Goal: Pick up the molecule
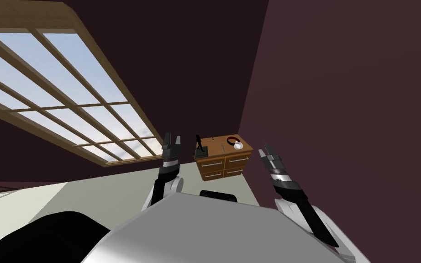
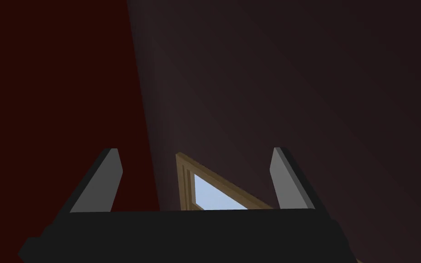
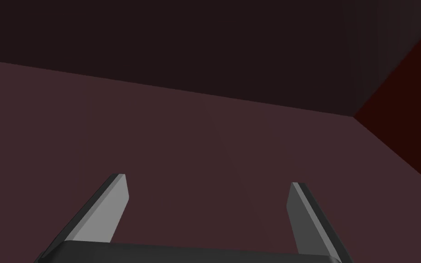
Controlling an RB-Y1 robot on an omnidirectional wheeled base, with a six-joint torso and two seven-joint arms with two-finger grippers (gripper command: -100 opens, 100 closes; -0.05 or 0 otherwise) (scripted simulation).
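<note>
Setting: a room corner with dark maroon walls and a pale floor (image 1: 113, 196). A large window (image 1: 68, 107) with a wooden frame and crossbars takes up the left wall.
Dresser: a small wooden dresser (image 1: 224, 167) with four drawers stands in the far corner against the right wall, well apart from both grippers.
Molecule: a small dark upright shape (image 1: 199, 142) at the left end of the dresser top, standing on a flat dark grey base (image 1: 202, 155). It is too small to make out its parts.
Other things on the dresser: a dark red ring (image 1: 230, 138) lies at the right end of the top. A small white bowl-like thing (image 1: 238, 145) sits at the ring's near edge.
Left gripper (image 1: 172, 137) (image 2: 196, 150): raised ahead of the robot, to the left of the dresser. Its two fingers are spread wide with nothing between them.
Right gripper (image 1: 263, 150) (image 3: 208, 180): raised to the right of the dresser, near the right wall. Its fingers are also spread apart and empty.
</note>
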